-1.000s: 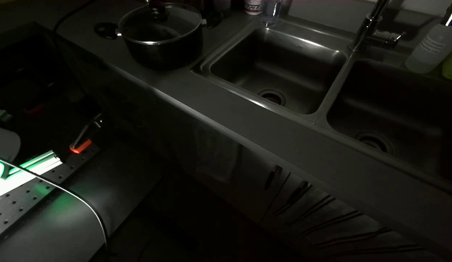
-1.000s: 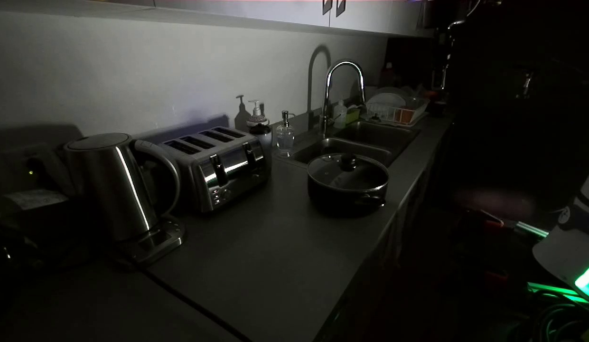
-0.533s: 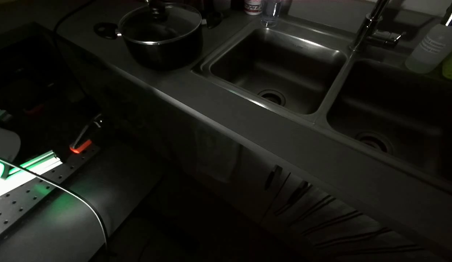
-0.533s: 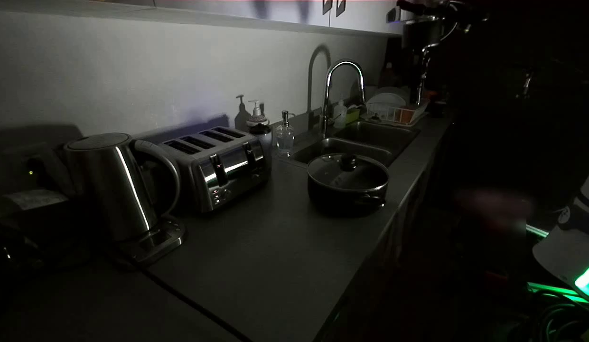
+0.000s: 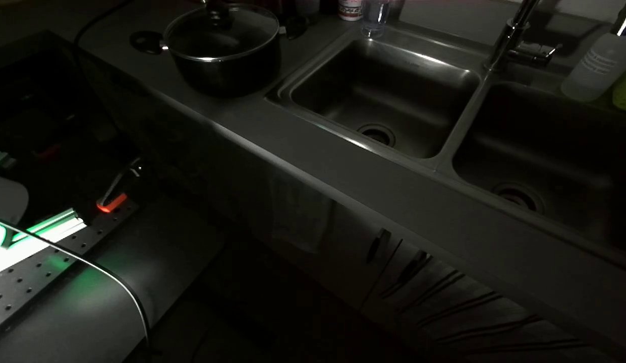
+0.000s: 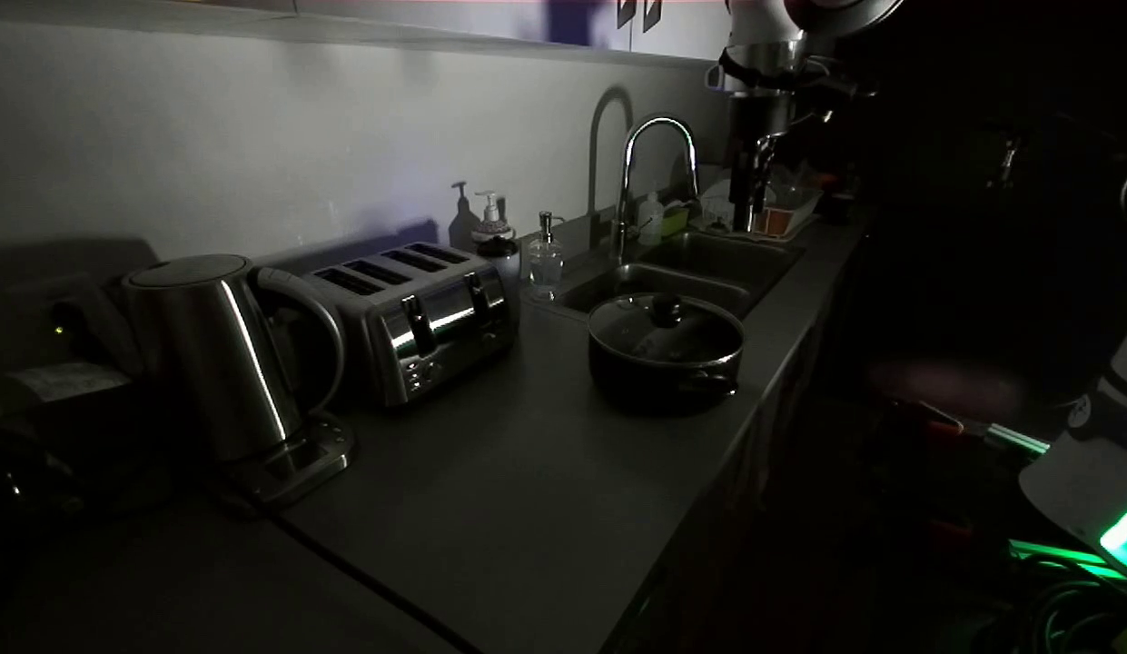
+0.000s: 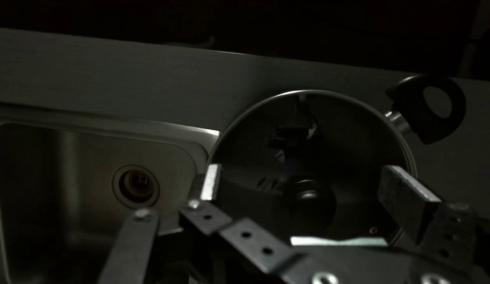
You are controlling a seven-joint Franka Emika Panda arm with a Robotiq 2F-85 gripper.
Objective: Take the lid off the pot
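The pot [image 5: 227,75] is black and stands on the counter beside the sink; it shows in both exterior views [image 6: 649,381]. The glass lid [image 5: 252,33] lies on it, with a metal rim and dark knob [image 6: 666,311]. In the wrist view the lid [image 7: 347,146] lies below the jaws, its dark knob [image 7: 310,203] between the two fingers in the picture. My gripper [image 7: 302,179] is open and empty. In an exterior view the gripper [image 6: 749,218] hangs above the sink, beyond the pot and higher than it, apart from the lid.
A double steel sink [image 5: 439,161] with a tall faucet [image 6: 628,173] adjoins the pot. Soap bottles [image 6: 545,259], a toaster [image 6: 418,318] and a kettle [image 6: 209,354] stand along the wall. A dish rack [image 6: 790,218] is behind the gripper. Upper cabinets [image 6: 490,23] hang above.
In an exterior view the arm has come in from the upper right and moved left and down, toward the pot. The pot and lid have not moved.
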